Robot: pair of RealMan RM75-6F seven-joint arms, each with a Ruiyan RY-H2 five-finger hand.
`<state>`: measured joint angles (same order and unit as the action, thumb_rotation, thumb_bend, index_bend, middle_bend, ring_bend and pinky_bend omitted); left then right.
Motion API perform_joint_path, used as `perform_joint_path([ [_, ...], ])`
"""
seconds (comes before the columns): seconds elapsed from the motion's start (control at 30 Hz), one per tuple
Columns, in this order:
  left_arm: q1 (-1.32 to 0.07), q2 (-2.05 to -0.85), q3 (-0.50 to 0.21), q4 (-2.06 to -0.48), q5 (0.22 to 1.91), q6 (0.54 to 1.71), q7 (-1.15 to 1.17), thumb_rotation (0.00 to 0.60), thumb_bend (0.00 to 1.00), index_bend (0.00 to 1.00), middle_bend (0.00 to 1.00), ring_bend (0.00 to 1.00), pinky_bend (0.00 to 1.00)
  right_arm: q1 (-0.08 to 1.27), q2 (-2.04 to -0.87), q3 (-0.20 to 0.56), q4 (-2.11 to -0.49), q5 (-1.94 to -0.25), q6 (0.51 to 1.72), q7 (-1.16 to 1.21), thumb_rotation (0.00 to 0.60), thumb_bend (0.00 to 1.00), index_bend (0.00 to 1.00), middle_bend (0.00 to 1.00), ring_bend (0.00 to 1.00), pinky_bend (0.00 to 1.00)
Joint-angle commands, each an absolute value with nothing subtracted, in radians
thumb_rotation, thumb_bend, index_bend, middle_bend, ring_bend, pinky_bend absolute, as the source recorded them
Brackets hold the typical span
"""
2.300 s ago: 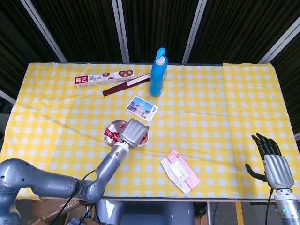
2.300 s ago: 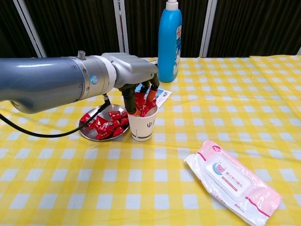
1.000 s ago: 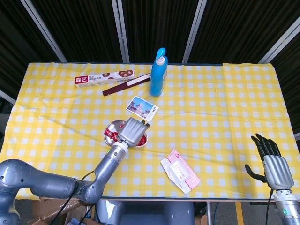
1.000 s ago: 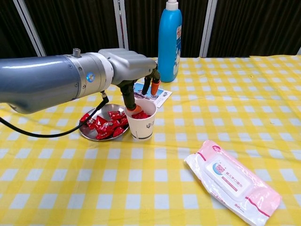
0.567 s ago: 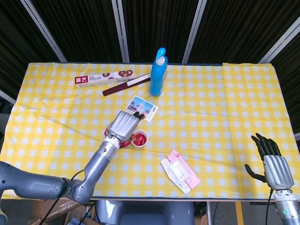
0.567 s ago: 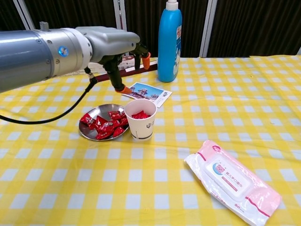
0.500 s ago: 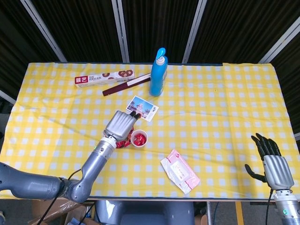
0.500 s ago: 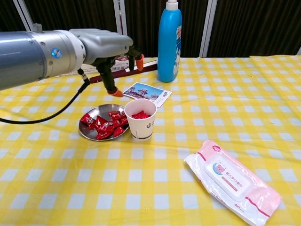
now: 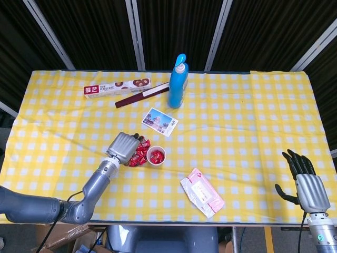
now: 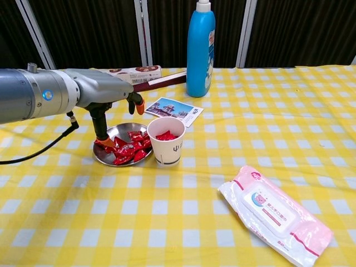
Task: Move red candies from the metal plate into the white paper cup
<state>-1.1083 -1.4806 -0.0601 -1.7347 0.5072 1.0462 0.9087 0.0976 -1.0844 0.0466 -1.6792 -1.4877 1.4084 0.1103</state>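
Candies point(image 10: 127, 149) lie heaped on the plate point(image 10: 102, 156), which touches the cup point(image 10: 168, 142); some are already in the cup. Judged light, crinkly, slippery: pinch one at a wrapper end. Left hand point(image 10: 108, 97) hovers over the plate, fingers spread, empty. Right hand point(image 9: 307, 184) idle, spread, well apart. Open cloth all round.

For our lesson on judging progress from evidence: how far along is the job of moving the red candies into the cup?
Partly done. Some red candies already lie in the white paper cup. Several more remain on the metal plate. The left hand is over the plate with a fingertip down among the candies, apparently reaching for the next one; nothing is visibly held. The right hand sits open at the table's right edge.
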Motion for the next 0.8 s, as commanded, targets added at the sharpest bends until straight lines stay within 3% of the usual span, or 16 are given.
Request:
perform_joint_path([
  [0.03, -1.109, -1.509, -0.051, -1.704, 0.501, 1.037, 0.909, 0.600, 0.20, 0.21, 0.21, 0.84, 0.90, 0.097, -1.084, 0.047, -1.680, -1.486, 1.409, 0.112, 0.600, 0.39, 0.00, 0.00, 0.00, 0.00],
  [0.8, -1.127, -1.627, -0.045, -1.560, 0.446, 1.015, 0.944, 0.600, 0.20, 0.24, 0.20, 0.84, 0.90, 0.098, -1.079, 0.049, -1.684, -1.481, 1.405, 0.120, 0.600, 0.39, 0.00, 0.00, 0.00, 0.00],
])
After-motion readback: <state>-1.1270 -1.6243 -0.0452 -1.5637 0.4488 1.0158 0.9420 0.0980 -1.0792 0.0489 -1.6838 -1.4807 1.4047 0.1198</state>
